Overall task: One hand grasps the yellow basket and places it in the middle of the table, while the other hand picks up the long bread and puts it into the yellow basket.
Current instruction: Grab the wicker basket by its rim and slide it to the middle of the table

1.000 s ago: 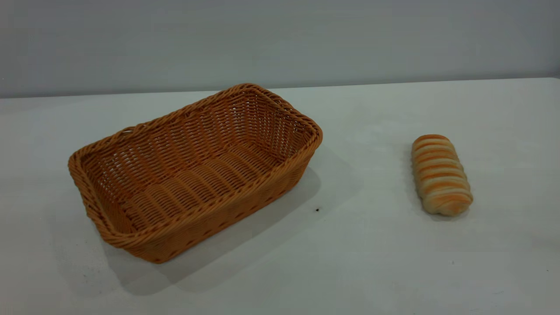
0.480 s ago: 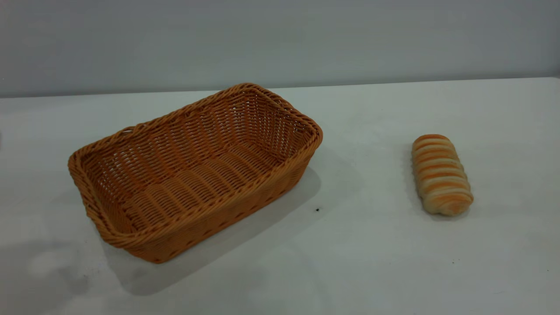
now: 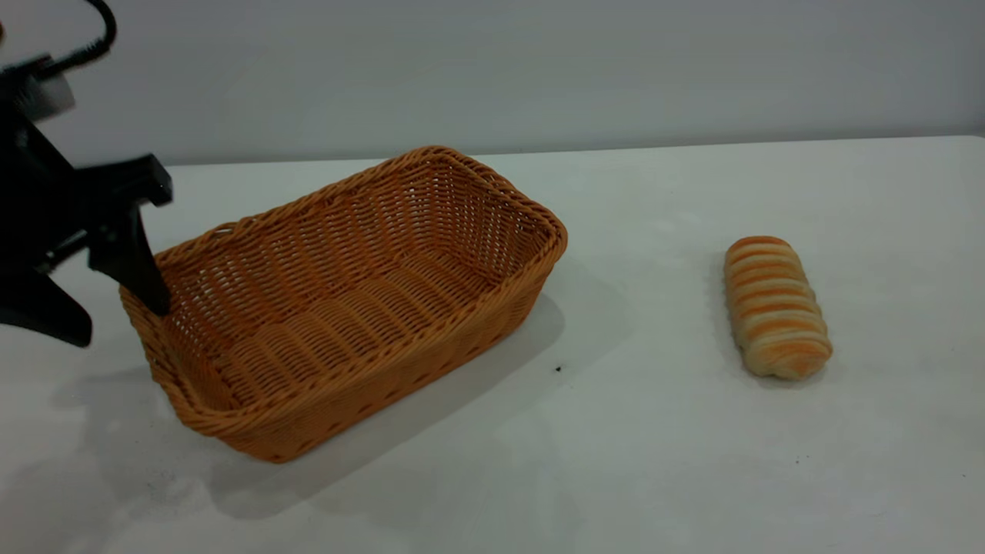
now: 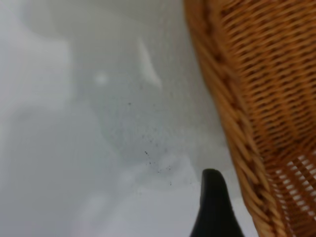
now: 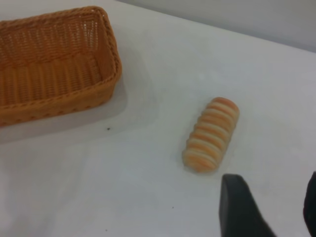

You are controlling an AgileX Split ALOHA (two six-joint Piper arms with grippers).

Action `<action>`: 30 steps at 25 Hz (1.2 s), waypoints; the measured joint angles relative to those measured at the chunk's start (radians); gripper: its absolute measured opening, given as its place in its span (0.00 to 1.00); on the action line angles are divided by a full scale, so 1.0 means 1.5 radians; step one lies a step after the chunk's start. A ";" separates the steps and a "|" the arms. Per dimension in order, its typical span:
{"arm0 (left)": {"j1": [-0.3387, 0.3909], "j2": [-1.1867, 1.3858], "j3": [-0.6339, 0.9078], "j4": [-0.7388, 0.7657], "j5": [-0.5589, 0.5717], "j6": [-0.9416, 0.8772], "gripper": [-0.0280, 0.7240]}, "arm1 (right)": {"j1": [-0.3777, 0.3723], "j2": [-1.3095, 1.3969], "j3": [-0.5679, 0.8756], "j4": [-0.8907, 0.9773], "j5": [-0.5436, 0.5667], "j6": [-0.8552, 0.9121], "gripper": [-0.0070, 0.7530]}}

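Note:
The yellow basket [image 3: 385,381] stands empty on the white table [image 3: 654,446], left of centre. My left gripper [image 3: 119,323] is open at the basket's left end: one finger [image 3: 142,277] reaches inside the rim, the other [image 3: 46,315] is outside it. The left wrist view shows the outer finger [image 4: 213,202] beside the braided rim [image 4: 232,123]. The long bread [image 3: 776,308] lies on the table at the right. My right gripper [image 5: 271,197] is open and empty above the table, a little short of the bread [image 5: 211,134]; it is outside the exterior view.
The basket also shows in the right wrist view [image 5: 54,106], far from the bread. A tiny dark speck [image 3: 558,369] lies on the table between basket and bread. A grey wall [image 3: 539,69] runs behind the table's far edge.
My left gripper has come into the exterior view from the left and now straddles the basket's left rim. Basket and bread have not moved.

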 joint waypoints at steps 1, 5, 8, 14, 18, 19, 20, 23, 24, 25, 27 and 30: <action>-0.005 0.008 0.000 0.000 -0.012 -0.013 0.77 | 0.000 0.000 0.000 0.000 0.000 0.000 0.48; -0.034 0.034 0.000 -0.001 -0.053 -0.064 0.77 | 0.000 0.000 0.000 0.001 0.000 -0.001 0.48; -0.052 0.049 0.000 -0.001 -0.060 -0.078 0.77 | 0.000 0.000 0.000 0.001 0.000 -0.001 0.48; -0.054 0.054 -0.003 0.000 -0.056 -0.079 0.77 | 0.000 0.000 0.000 0.001 0.000 -0.001 0.48; -0.054 0.054 -0.004 0.003 -0.049 -0.079 0.77 | 0.000 0.000 0.000 0.001 0.000 -0.001 0.48; -0.054 0.054 -0.004 0.003 -0.042 -0.079 0.77 | 0.000 0.000 0.000 0.001 0.000 -0.001 0.48; -0.054 0.054 -0.004 0.003 -0.032 -0.079 0.77 | 0.000 0.000 0.000 0.001 0.000 -0.001 0.48; -0.055 0.041 -0.004 0.003 -0.018 -0.081 0.77 | 0.000 0.000 0.000 0.001 0.000 -0.001 0.48; -0.055 0.032 -0.004 0.003 -0.015 -0.083 0.77 | 0.000 0.000 0.000 0.001 0.000 -0.001 0.48; -0.055 0.025 -0.004 0.003 -0.014 -0.087 0.77 | 0.000 0.000 0.000 0.001 0.001 -0.001 0.48; -0.055 0.019 -0.004 0.004 -0.008 -0.095 0.76 | 0.000 0.000 0.000 0.001 0.002 -0.001 0.48; -0.055 0.019 -0.004 0.010 0.013 -0.095 0.74 | 0.000 0.000 0.000 0.001 0.004 -0.001 0.48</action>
